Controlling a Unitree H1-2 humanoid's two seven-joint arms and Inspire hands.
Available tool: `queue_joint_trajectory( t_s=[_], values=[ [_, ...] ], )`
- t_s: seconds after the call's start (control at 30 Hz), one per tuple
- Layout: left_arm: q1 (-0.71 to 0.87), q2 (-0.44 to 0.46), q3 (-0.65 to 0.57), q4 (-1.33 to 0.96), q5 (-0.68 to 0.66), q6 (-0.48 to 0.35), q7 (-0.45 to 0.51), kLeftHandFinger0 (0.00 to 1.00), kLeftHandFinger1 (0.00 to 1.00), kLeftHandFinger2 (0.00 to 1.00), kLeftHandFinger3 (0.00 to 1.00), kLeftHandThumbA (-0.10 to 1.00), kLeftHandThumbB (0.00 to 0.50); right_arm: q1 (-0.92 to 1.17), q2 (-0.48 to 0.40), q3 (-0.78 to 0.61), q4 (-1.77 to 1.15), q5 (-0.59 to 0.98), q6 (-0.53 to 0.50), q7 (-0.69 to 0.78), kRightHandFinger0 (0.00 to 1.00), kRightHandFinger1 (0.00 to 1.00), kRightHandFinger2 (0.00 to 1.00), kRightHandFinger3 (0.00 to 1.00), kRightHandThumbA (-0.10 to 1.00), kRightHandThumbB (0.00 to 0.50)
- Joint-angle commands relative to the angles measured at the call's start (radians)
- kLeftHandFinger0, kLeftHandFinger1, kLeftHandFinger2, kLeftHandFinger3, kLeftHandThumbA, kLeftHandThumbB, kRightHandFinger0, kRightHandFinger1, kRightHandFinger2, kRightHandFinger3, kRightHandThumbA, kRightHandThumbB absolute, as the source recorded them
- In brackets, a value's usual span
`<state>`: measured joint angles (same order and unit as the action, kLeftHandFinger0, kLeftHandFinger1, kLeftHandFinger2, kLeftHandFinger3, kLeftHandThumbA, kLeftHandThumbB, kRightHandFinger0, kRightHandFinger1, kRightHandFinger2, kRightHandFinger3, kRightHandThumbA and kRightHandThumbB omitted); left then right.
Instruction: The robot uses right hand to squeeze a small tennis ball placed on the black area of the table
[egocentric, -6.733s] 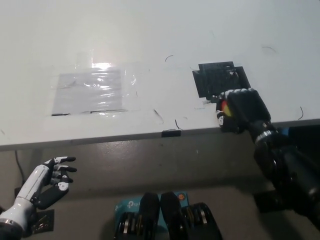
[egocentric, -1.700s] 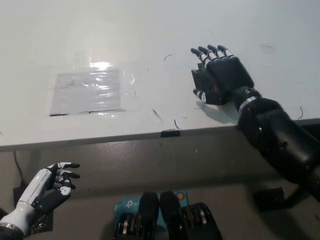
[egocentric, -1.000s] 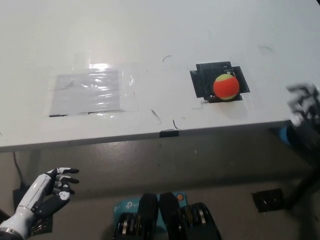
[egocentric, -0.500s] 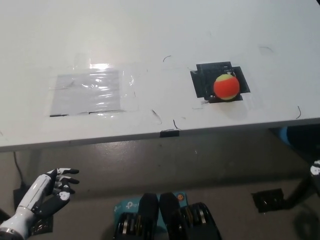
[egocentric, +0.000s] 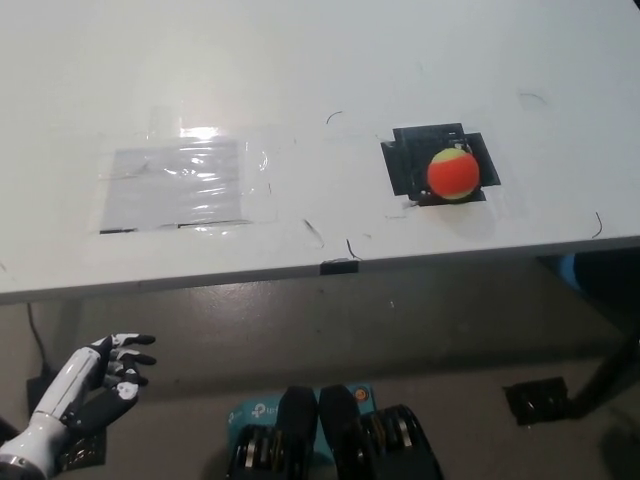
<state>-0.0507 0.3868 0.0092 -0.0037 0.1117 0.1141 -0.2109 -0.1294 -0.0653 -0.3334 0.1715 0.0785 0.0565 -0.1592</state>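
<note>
A small orange ball with a yellow-green top (egocentric: 452, 174) rests on the black taped patch (egocentric: 410, 165) at the right of the white table (egocentric: 300, 70). Nothing touches it. My black right hand and arm are out of the picture. My white left hand (egocentric: 100, 372) hangs below the table's front edge at the lower left, fingers apart and holding nothing.
A grey patch under shiny clear tape (egocentric: 180, 185) lies on the table's left part. A small black tab (egocentric: 340, 266) sits on the front edge. Below the edge are the floor, a blue box (egocentric: 255, 410) and a black plate (egocentric: 540, 400).
My right hand opened over the patch, left the ball there, drew back to the right and dropped out of view. The left hand has barely shifted.
</note>
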Motion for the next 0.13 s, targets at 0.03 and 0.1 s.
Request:
queue_joint_trajectory(
  t_s=[0.03, 0.1],
  values=[
    [-0.003, 0.026, 0.019, -0.013, -0.004, -0.036, 0.006, 0.45, 0.53, 0.63, 0.73, 0.05, 0.084, -0.027, -0.014, -0.008, -0.018, 0.049, 0.024, 0.007, 0.00, 0.01, 0.13, 0.63, -0.10, 0.188],
    [-0.004, 0.026, 0.020, -0.006, -0.007, -0.048, 0.005, 0.44, 0.51, 0.62, 0.73, 0.03, 0.080, -0.027, -0.014, -0.008, -0.018, 0.055, 0.025, 0.006, 0.00, 0.00, 0.13, 0.64, -0.10, 0.186]
  ],
)
